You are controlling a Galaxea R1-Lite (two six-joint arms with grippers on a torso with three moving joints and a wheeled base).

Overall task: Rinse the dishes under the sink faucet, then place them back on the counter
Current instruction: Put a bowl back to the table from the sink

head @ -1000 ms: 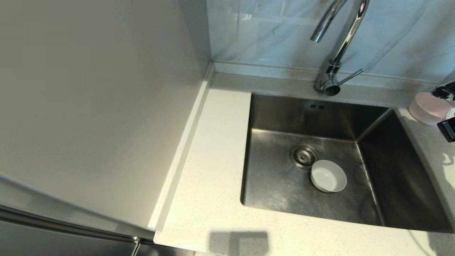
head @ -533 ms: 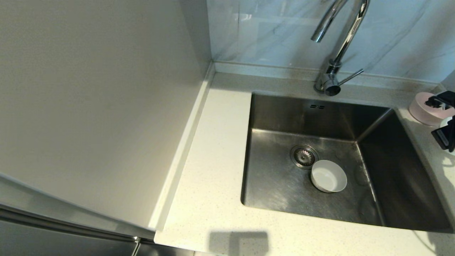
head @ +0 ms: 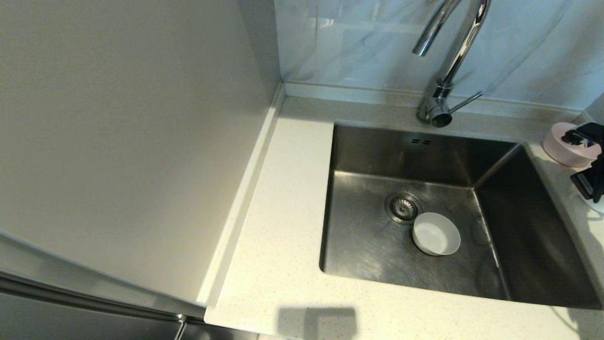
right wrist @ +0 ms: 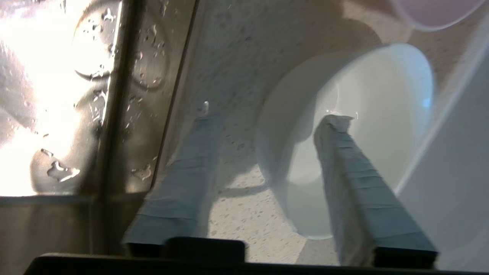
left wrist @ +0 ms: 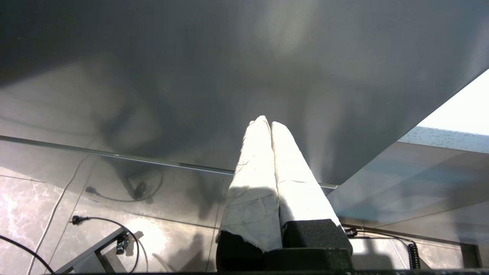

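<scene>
A light grey-white bowl [head: 436,233] stands upright on the sink [head: 519,222] floor beside the drain strainer [head: 402,208]. The faucet [head: 448,61] arches over the back of the basin and no water runs from it. On the counter [head: 283,212] right of the sink sit a pale pink bowl [head: 566,146] and a white bowl [right wrist: 378,114]. My right gripper [right wrist: 272,119] is open and straddles the white bowl's near wall, one finger inside it and one outside over the counter. It shows at the head view's right edge [head: 580,160]. My left gripper [left wrist: 265,123] is shut and empty, parked below the counter.
A smooth beige side panel [head: 132,141] fills the left. The faucet's thin lever [head: 465,101] points right. A marble backsplash [head: 358,42] rises behind the raised back edge. Water drops cling to the sink rim [right wrist: 114,114] near my right gripper.
My right gripper has moved left and further into view, settling over the white bowl beside the pink one. The bowl in the sink and the left arm have not moved.
</scene>
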